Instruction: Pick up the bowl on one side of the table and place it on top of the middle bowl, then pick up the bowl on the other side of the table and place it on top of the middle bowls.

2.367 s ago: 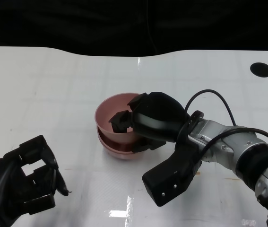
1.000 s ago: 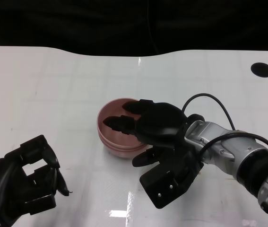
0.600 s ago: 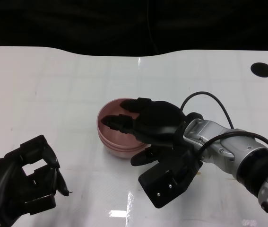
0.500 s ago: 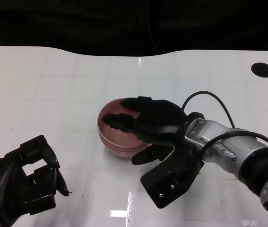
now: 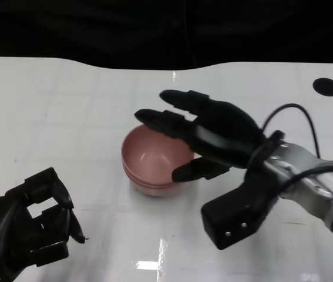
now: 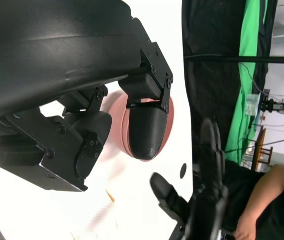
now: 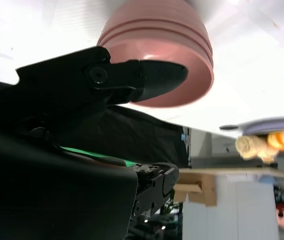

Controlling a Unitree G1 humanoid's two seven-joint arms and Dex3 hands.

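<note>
Pink bowls (image 5: 152, 160) sit nested in one stack at the middle of the white table (image 5: 66, 106). My right hand (image 5: 213, 136) hovers just above and to the right of the stack, fingers spread flat, holding nothing. The right wrist view has the stack (image 7: 167, 30) beyond my right hand's fingers (image 7: 147, 75), apart from them. My left hand (image 5: 28, 226) rests at the near left with fingers curled in on nothing. Past those curled fingers (image 6: 144, 125), the left wrist view shows a strip of the pink stack (image 6: 115, 115) and my right hand (image 6: 207, 190).
A round black hole (image 5: 325, 86) lies in the table at the far right. Behind the table's far edge hangs a dark backdrop. A person's arm (image 6: 262, 200) shows beyond the table in the left wrist view.
My right hand let the top bowl settle into the stack, then spread its fingers and lifted up and to the right, clear of the bowls. The left hand has stayed put.
</note>
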